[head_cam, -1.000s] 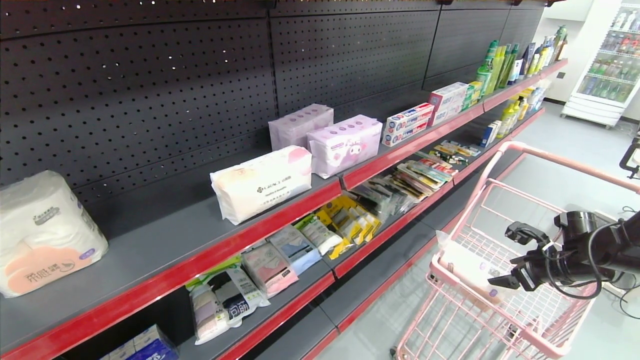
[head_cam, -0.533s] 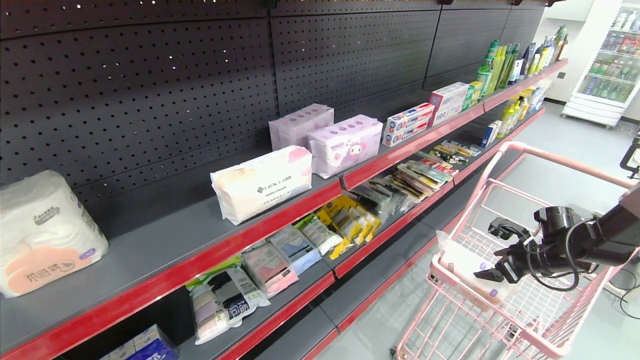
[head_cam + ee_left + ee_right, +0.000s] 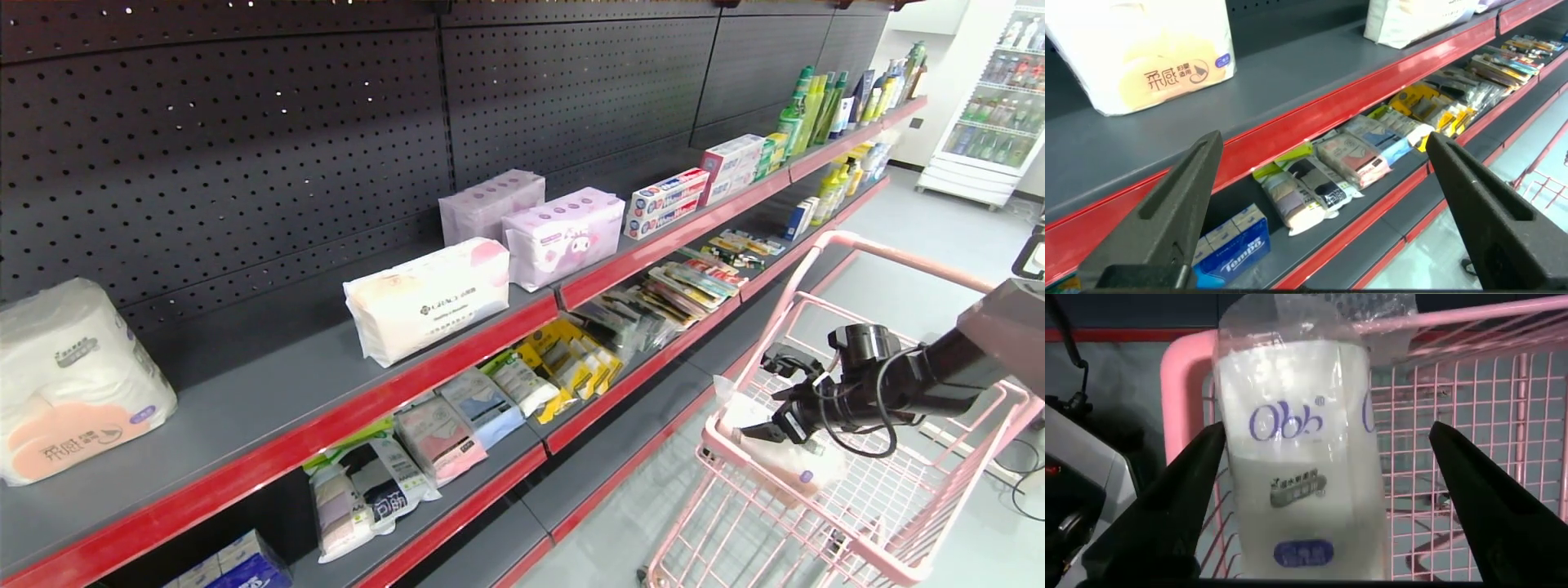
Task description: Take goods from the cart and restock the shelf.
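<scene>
Head view: R hand (image 3: 759, 398) at lower right of frame, at front corner of pink cart (image 3: 898, 263). Fingers spread wide either side of white plastic-wrapped pack (image 3: 788, 465), not clamped. Pack lies in cart basket against front rim. L hand (image 3: 1323, 147) spread too, holding nothing, facing shelf (image 3: 457, 359) w/ toilet-roll pack (image 3: 1143, 49) at upper left of L wrist frame.

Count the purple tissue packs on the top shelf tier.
2. One purple tissue pack stands near the shelf's red front edge, beside the toothpaste boxes; the other purple pack stands behind it, nearer the pegboard. More could be hidden behind them.
</scene>
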You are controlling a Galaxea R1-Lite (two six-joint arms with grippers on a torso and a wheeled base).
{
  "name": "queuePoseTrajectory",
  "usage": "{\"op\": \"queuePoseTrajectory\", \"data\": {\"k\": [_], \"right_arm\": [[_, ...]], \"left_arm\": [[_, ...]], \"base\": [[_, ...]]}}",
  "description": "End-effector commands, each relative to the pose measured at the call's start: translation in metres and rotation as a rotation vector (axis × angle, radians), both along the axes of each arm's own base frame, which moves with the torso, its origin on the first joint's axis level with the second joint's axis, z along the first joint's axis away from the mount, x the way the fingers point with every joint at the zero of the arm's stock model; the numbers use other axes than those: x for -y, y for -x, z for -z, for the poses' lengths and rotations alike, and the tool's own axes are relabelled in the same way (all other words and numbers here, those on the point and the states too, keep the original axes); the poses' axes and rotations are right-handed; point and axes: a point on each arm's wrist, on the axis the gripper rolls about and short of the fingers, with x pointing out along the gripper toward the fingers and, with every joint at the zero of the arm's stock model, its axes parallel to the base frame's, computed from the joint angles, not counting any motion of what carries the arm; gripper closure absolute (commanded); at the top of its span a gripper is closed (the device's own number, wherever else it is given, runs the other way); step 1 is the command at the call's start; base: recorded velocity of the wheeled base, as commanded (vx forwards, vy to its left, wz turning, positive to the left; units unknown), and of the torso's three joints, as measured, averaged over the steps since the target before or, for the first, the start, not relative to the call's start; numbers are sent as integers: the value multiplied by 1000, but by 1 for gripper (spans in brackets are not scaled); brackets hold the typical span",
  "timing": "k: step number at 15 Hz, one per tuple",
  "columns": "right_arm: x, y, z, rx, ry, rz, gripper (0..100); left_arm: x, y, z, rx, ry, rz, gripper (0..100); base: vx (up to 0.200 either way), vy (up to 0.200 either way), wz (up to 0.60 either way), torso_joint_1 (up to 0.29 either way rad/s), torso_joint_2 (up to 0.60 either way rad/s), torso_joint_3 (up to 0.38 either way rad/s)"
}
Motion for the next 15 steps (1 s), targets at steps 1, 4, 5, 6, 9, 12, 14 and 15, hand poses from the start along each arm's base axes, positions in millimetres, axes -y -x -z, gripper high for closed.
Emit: {"op": "queuePoseTrajectory", "data": {"k": [1,4,5,6,9,12,14,15], "right_arm": [[-4,-8,13,-7,0,-14,0],[-5,-13,22,-14,3,-18,0],[-7,-14,25,-18,2,-22,0],[-8,-14,27,-22,2,-25,0],[-12,-16,27,-25,2,-35,0],[-18,-17,27,-27,6,-48,0],[-21,-18,26,-23,10,-57,0],[-23,-18,27,-25,16,-60,0]], "left_arm": [[0,0,0,-1,1,0,0],[0,0,0,-1,1,0,0],[0,0,0,-1,1,0,0],[0,0,0,-2,1,0,0],[0,0,0,-1,1,0,0],[0,0,0,-1,1,0,0],[0,0,0,-1,1,0,0],[0,0,0,-1,1,0,0]], "base": [[0,0,0,0,0,0],[0,0,0,0,0,0],[0,0,0,0,0,0],[0,0,0,0,0,0],[0,0,0,0,0,0],[0,0,0,0,0,0],[0,0,0,0,0,0],[0,0,0,0,0,0]]}}
